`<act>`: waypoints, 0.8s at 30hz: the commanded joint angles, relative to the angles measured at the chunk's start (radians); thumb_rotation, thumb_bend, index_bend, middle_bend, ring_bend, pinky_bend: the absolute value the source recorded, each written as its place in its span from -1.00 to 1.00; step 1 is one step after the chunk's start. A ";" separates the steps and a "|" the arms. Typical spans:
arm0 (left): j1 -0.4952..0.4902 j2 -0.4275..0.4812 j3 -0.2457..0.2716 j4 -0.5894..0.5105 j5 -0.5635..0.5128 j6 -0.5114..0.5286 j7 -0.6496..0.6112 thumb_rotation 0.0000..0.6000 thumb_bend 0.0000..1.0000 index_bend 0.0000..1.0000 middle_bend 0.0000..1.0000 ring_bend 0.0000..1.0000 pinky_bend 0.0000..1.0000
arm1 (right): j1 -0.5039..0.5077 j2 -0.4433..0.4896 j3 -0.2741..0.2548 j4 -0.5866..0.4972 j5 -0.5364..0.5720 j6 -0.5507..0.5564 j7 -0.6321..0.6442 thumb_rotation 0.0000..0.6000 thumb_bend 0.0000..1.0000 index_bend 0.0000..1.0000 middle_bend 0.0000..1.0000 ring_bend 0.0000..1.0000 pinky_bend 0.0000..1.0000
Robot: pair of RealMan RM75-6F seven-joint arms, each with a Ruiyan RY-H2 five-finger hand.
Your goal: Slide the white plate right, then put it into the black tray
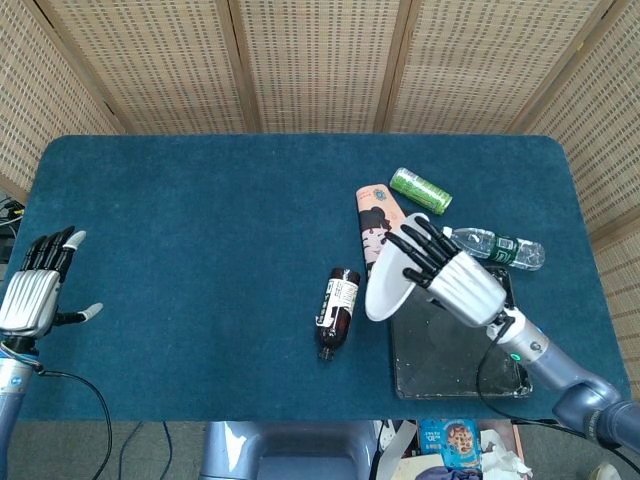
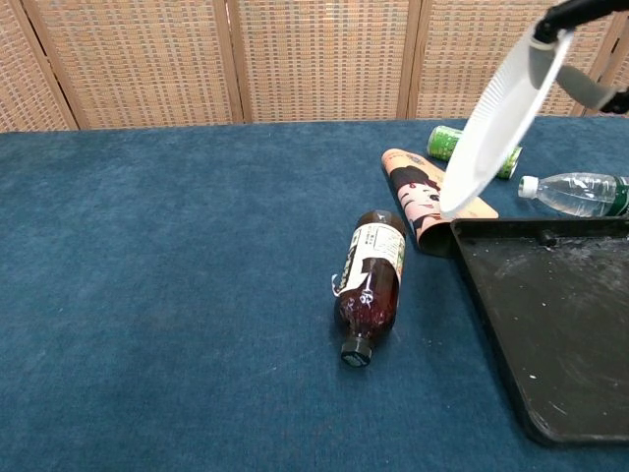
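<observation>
- Fingers (image 1: 422,246) of my right hand (image 1: 455,277) hold the white plate (image 1: 392,279) up in the air, tipped on its edge.
- The plate hangs over the left edge of the black tray (image 1: 458,345), not touching it.
- My left hand (image 1: 34,290) is far to the left of the tray, fingers spread wide, holding nothing.
- A brown bottle (image 1: 338,311) lies on its side just left of the tray.
- A green can (image 1: 420,190) and a clear bottle (image 1: 494,246) lie behind the tray.

Brown bottle (image 1: 338,311) on its side; pink mouse pad, green can (image 1: 420,190), clear bottle (image 1: 497,247) beyond.
</observation>
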 commanded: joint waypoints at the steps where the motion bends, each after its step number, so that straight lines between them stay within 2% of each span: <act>1: 0.002 0.001 0.002 -0.006 0.005 0.003 0.003 1.00 -1.00 -1.00 -1.00 -1.00 -1.00 | -0.076 -0.026 -0.042 0.122 0.026 0.047 0.092 1.00 0.18 0.32 -0.94 -1.00 -0.92; 9: 0.006 0.001 0.004 -0.014 0.013 0.008 0.010 1.00 -1.00 -1.00 -1.00 -1.00 -1.00 | -0.113 -0.121 -0.062 0.254 0.029 0.060 0.174 1.00 0.18 0.32 -0.94 -1.00 -0.92; 20: 0.012 0.004 0.004 -0.018 0.018 0.015 0.011 1.00 -1.00 -1.00 -1.00 -1.00 -1.00 | -0.167 -0.172 -0.106 0.400 0.024 0.073 0.254 1.00 0.17 0.32 -0.94 -1.00 -0.92; 21: 0.012 0.005 0.005 -0.019 0.019 0.014 0.011 1.00 -1.00 -1.00 -1.00 -1.00 -1.00 | -0.173 -0.175 -0.112 0.415 0.021 0.079 0.261 1.00 0.13 0.27 -0.94 -1.00 -0.92; 23: 0.013 0.006 0.006 -0.022 0.022 0.015 0.013 1.00 -1.00 -1.00 -1.00 -1.00 -1.00 | -0.187 -0.177 -0.121 0.436 0.020 0.086 0.280 1.00 -0.13 0.05 -0.94 -1.00 -0.92; 24: 0.013 0.006 0.006 -0.023 0.023 0.015 0.015 1.00 -1.00 -1.00 -1.00 -1.00 -1.00 | -0.198 -0.174 -0.127 0.444 0.023 0.086 0.289 1.00 -0.40 -0.17 -0.95 -1.00 -0.94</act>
